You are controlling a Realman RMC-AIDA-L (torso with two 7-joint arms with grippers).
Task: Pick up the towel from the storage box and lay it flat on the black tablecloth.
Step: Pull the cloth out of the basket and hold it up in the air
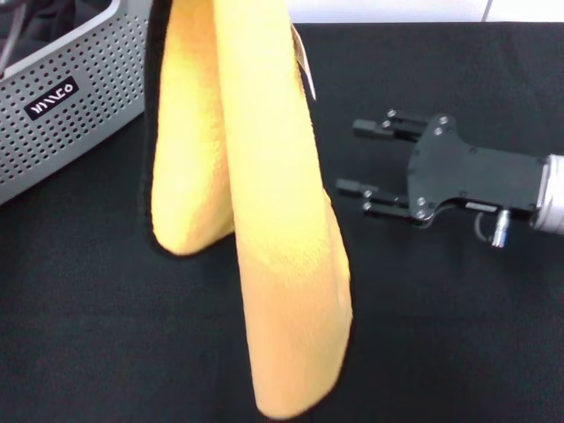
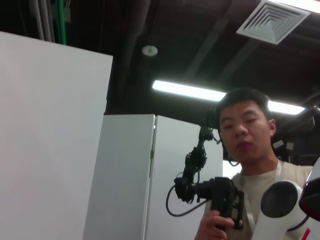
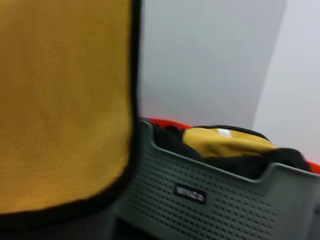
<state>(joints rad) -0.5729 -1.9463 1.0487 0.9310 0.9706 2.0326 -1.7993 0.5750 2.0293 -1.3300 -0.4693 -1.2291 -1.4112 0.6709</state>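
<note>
The towel [image 1: 256, 203] hangs in folds above the black tablecloth [image 1: 458, 317], beside the storage box [image 1: 62, 115]. The right gripper [image 1: 361, 159] moves nearby, fingers spread and empty. The left gripper is out of sight.

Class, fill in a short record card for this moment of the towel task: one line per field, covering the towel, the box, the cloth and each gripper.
towel: out of the box, hanging in folds from above the head view, over the cloth
storage box: far left on the cloth; other yellow and dark fabric inside
black tablecloth: spread under everything, towel not yet laid flat
right gripper: open, holds nothing, right of the towel, low over the cloth
left gripper: not in view
</note>
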